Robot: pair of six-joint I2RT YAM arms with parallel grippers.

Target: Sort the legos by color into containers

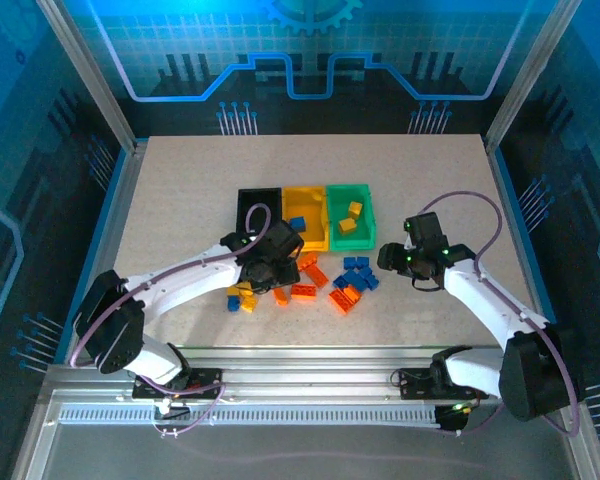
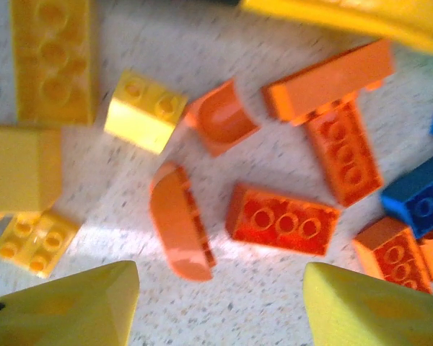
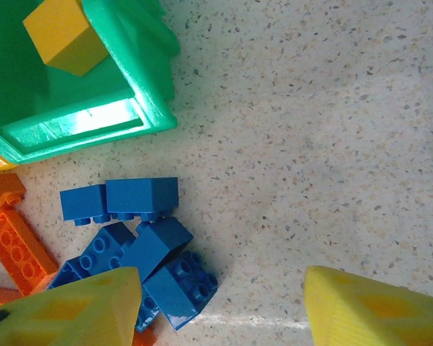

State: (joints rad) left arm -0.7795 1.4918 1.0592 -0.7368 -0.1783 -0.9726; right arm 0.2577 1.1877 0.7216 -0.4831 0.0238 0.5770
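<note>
Three containers stand in a row: black bin, yellow bin with a blue brick inside, green bin holding yellow bricks. Loose legos lie in front of them. My left gripper hovers over the orange and yellow pile, open, with bare table between its fingers; an orange flat brick and a curved orange piece lie just beyond. My right gripper is open beside the blue bricks, and its left fingertip overlaps them.
Yellow bricks lie at the left of the pile, with a blue brick at its right. The green bin's corner with a yellow brick is close ahead of the right gripper. Bare speckled table extends right of the blue bricks.
</note>
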